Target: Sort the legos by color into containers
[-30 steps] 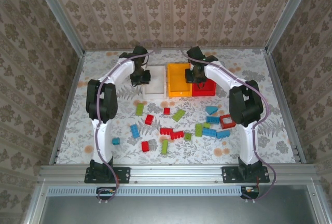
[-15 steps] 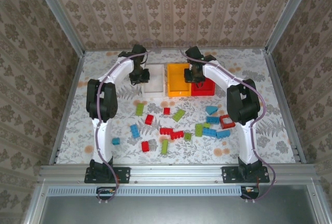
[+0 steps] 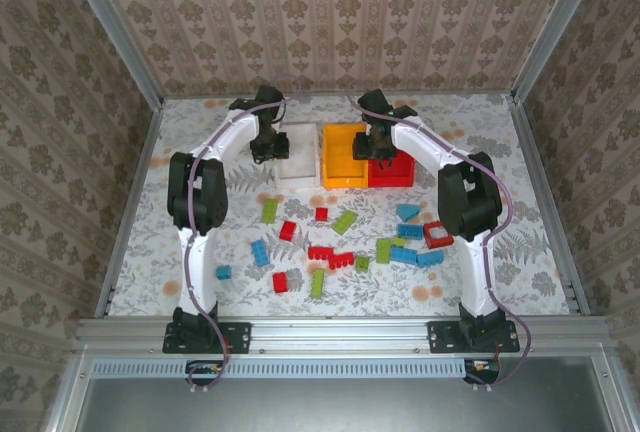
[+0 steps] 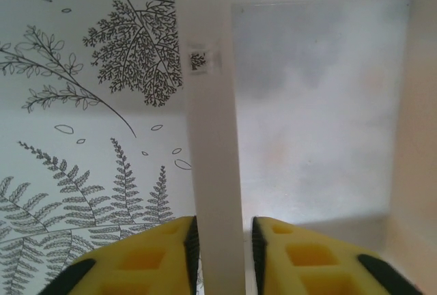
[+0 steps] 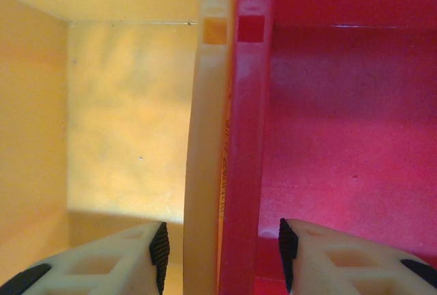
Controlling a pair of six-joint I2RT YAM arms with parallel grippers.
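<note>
My left gripper (image 4: 222,232) straddles the left wall of the white bin (image 4: 212,104), one pad on the table side, one inside. The pads sit so close to that wall that I cannot tell whether they pinch it or merely flank it. My right gripper (image 5: 222,237) stands parted astride two walls at once, where the orange-yellow bin (image 5: 123,117) and the red bin (image 5: 341,124) press together; a sliver of space shows beside each pad, so nothing is held there.

Beyond my fingers, the bin floors I can see look bare. The three bins stand in a row at the far side of the table (image 3: 150,252), white to the left, orange-yellow in the middle, red to the right. The legos (image 3: 320,252) lie loose on the patterned cloth nearer my bases, well apart from the bins, with red, green and blue mixed together.

I judge the sorting has not begun; the step in hand is getting clear of the bins. To do it well I should widen both pairs of jaws until daylight shows on each side, then rise straight up; any sideways drift would drag a wall and skew the row. After that, each arm should go to the bricks nearest it, taking lone ones first.
</note>
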